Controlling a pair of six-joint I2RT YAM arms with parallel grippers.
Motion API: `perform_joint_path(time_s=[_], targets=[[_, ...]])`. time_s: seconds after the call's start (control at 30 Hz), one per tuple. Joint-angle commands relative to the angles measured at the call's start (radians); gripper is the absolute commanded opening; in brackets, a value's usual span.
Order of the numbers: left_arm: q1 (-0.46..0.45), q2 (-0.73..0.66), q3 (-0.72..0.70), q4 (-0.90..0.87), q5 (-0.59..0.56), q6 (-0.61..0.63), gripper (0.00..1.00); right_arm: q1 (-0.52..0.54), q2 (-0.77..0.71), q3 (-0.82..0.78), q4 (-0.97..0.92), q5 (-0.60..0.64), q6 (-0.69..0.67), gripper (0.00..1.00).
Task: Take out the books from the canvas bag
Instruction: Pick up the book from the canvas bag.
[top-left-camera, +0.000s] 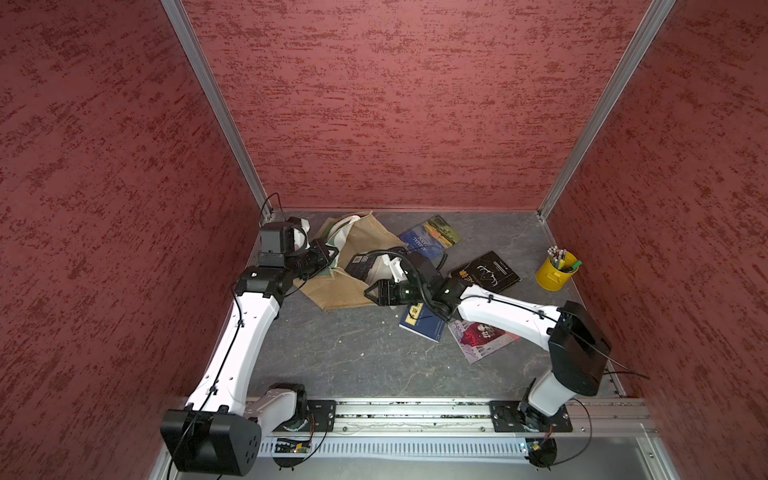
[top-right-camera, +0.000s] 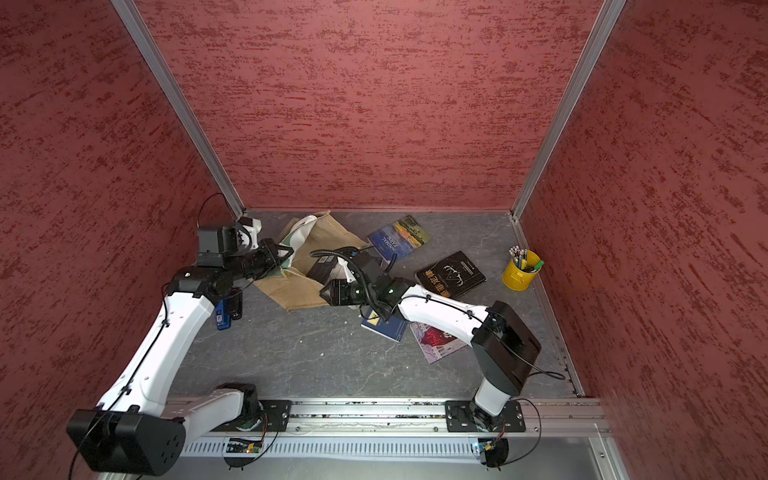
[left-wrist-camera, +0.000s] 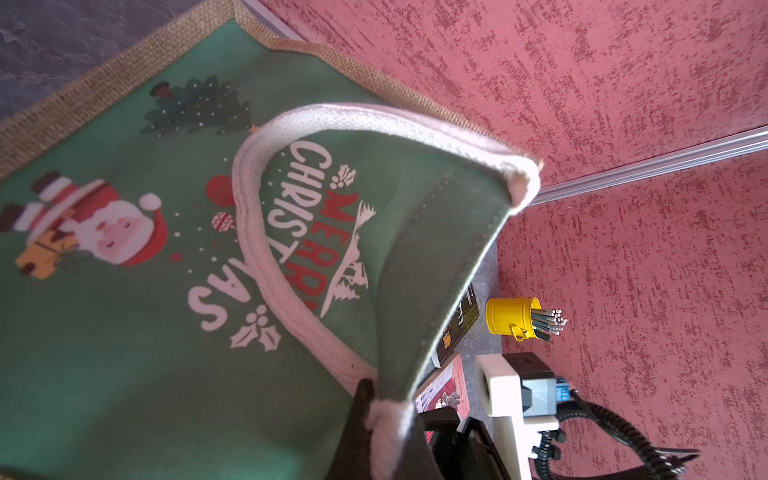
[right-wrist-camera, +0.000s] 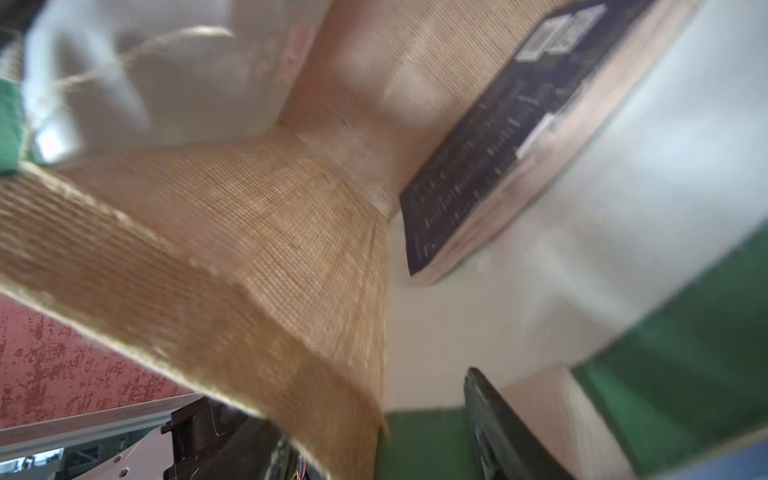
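The canvas bag (top-left-camera: 338, 291) lies on its side at the back left, its mouth turned toward the right arm. My left gripper (left-wrist-camera: 386, 415) is shut on the bag's white strap handle (left-wrist-camera: 266, 249) at the green printed panel and holds the rim up. At the bag's mouth my right gripper (right-wrist-camera: 382, 424) is open, with the burlap side wall (right-wrist-camera: 249, 249) draped over one finger. A dark book (right-wrist-camera: 490, 158) lies inside the bag. Out on the table lie the blue "Animal Farm" (top-left-camera: 430, 237), a black book (top-left-camera: 486, 274), a navy one (top-left-camera: 422, 322) and a pink-red one (top-left-camera: 482, 338).
A yellow pencil cup (top-left-camera: 555, 272) stands at the right, near the side wall. Red walls close in the table on three sides. The right forearm (top-left-camera: 507, 311) passes over the navy and pink-red books. Bare grey tabletop (top-left-camera: 353, 357) stretches in front of the bag.
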Motion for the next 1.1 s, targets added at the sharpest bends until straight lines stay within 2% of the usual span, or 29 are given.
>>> perform_joint_path(time_s=[0.0, 0.2, 0.4, 0.6, 0.7, 1.07], targets=[[-0.005, -0.046, 0.021, 0.095, 0.038, 0.004, 0.00, -0.005, -0.126, -0.029, 0.123, 0.033, 0.054, 0.61], [-0.022, -0.041, 0.001, 0.129, 0.065, -0.007, 0.00, -0.006, -0.153, 0.019, 0.119, 0.040, 0.052, 0.58], [-0.046, -0.022, 0.018, 0.133, 0.062, -0.009, 0.00, -0.005, -0.084, 0.099, 0.116, 0.054, 0.044, 0.55], [-0.063, -0.030, 0.025, 0.125, 0.058, -0.009, 0.00, -0.019, 0.012, 0.167, 0.053, 0.088, 0.097, 0.45], [-0.075, -0.038, 0.024, 0.116, 0.050, -0.007, 0.00, -0.041, 0.060, 0.180, 0.006, 0.089, 0.151, 0.45], [-0.124, -0.054, 0.022, 0.091, 0.011, -0.002, 0.00, -0.095, 0.131, 0.124, -0.101, 0.122, 0.292, 0.60]])
